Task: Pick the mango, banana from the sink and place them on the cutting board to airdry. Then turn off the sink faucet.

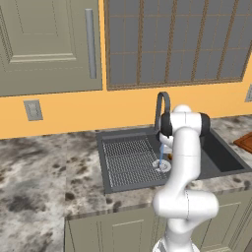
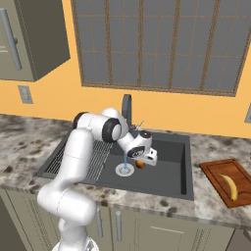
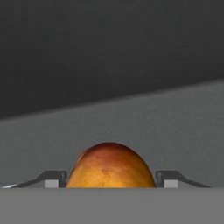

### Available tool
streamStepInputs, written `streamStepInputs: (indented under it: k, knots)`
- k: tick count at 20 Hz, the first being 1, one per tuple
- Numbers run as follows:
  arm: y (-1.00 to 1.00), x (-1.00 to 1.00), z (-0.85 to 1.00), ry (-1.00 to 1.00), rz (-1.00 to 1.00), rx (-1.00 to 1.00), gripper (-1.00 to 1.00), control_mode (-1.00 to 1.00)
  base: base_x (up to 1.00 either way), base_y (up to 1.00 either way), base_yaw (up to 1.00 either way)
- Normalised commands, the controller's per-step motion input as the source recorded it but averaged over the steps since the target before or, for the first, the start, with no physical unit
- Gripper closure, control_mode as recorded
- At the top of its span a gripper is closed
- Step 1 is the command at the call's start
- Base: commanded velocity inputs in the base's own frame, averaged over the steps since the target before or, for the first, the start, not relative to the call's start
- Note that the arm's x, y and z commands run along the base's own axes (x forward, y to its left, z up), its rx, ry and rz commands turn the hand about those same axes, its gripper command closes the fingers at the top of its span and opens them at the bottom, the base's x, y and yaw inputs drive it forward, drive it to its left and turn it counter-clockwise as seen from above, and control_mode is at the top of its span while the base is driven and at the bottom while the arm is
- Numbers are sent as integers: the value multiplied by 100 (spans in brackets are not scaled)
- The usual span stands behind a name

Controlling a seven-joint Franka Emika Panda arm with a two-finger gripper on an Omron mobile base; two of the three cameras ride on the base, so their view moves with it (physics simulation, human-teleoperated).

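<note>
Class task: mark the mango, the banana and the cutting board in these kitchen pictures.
mango (image 3: 111, 168): hand view, middle of its skin.
banana (image 2: 229, 186): right base view, middle of its curve.
cutting board (image 2: 215, 172): right base view, bare near corner.

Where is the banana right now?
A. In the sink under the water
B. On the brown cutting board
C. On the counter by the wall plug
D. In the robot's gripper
B. The banana lies on the cutting board to the right of the sink, while the gripper is down in the basin around the mango.
</note>
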Motion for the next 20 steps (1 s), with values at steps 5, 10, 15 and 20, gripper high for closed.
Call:
streamStepInputs:
  k: [5,10,15,20]
  knots:
    - [-14,-27,12,-1,0,2,100,-100,0,0,0]
    - [-6,-25,31,-4,0,1,100,-100,0,0,0]
    - [-8,-11,46,-4,0,0,100,-100,0,0,0]
    - [-16,-10,55,-5,0,0,100,-100,0,0,0]
